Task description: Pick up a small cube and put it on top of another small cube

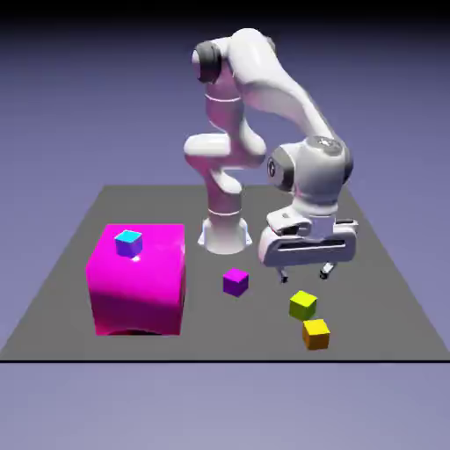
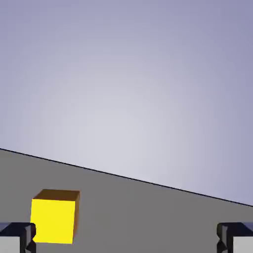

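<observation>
Nearest my outside camera, the orange cube (image 1: 316, 335) sat on the desk (image 1: 66, 309) close to its front edge, and just behind it, a little to the exterior view's left, was the lime cube (image 1: 303, 305) I meant to stack on. Beyond those two I had the claw (image 1: 305, 275) hanging above the desk, fingers wide apart with nothing between them. The purple cube (image 1: 235, 281) lay off to the exterior view's left, well out of my way. I judged I was at the approach, the pick not yet made. In the hand view the target showed low and off-centre, by one fingertip, so my next move called for shifting toward it, centring, then lowering without bumping its neighbour.
</observation>
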